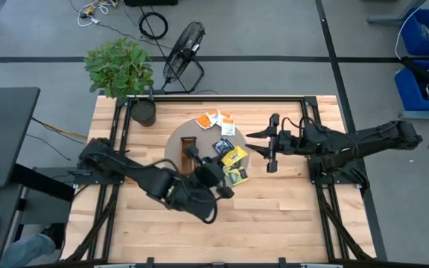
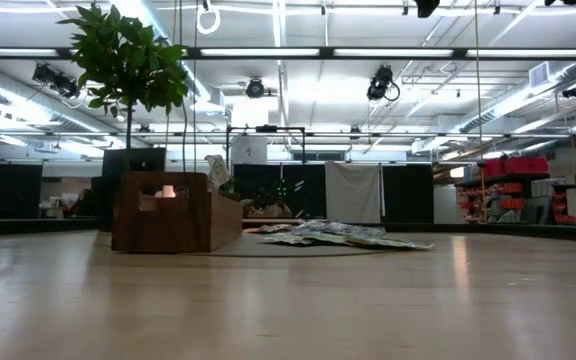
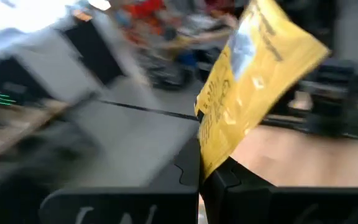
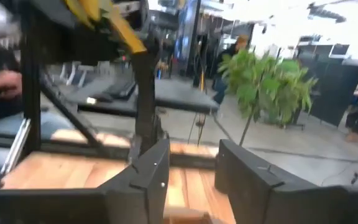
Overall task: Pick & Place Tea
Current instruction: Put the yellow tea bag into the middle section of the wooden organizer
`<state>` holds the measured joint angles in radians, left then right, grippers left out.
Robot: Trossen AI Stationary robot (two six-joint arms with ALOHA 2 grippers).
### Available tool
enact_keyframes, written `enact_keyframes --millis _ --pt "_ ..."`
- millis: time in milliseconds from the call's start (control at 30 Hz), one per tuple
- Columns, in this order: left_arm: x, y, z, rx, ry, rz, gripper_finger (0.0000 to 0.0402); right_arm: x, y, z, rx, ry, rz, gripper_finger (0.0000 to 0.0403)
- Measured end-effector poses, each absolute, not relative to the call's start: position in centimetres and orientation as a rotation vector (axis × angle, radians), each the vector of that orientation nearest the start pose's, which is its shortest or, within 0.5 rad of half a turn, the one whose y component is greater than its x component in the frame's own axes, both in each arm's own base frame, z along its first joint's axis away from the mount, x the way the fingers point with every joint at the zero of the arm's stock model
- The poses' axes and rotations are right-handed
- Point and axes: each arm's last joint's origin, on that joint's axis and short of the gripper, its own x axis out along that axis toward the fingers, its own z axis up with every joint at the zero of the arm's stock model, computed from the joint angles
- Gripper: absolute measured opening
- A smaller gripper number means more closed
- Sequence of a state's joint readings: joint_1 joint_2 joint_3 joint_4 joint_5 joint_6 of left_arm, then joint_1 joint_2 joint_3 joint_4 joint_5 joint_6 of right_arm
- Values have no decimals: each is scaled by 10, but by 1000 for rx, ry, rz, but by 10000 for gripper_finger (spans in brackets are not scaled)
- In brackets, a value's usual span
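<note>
Wooden table (image 1: 274, 216): our left gripper (image 3: 199, 177) pinches a yellow tea sachet (image 3: 253, 87), raised for carrying toward the wooden tray (image 1: 189, 152); more sachets (image 1: 220, 123) lie just beside it. Our right gripper (image 4: 191, 180) waits, fingers apart and empty.

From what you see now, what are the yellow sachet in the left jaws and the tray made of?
The yellow sachet, pinched in the left gripper, looks like thin foil or coated paper: it bends and shines, though I cannot tell which. The tray looks like brown wood with a dull finish.
</note>
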<state>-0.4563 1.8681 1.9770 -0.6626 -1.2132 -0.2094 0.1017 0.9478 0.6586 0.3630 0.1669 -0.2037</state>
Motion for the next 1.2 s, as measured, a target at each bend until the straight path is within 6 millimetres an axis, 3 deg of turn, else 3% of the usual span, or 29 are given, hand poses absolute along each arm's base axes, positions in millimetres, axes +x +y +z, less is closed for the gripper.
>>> enact_keyframes --millis 133,267,367,500,733,1200 --pt "361 -124 406 -23 417 602 1 208 16 313 -197 -46 -70 158" --pt "358 -96 393 -227 651 503 1 208 16 312 -199 -30 -69 155" --pt "355 -79 382 -313 828 472 1 208 16 310 -207 -16 -67 152" --pt "356 -65 375 -350 928 468 1 208 17 309 -217 -7 -39 151" --pt "357 -51 377 -411 952 433 1 214 20 306 -220 5 48 170" --pt "357 -51 376 -400 972 407 1 282 21 343 -282 274 91 203"
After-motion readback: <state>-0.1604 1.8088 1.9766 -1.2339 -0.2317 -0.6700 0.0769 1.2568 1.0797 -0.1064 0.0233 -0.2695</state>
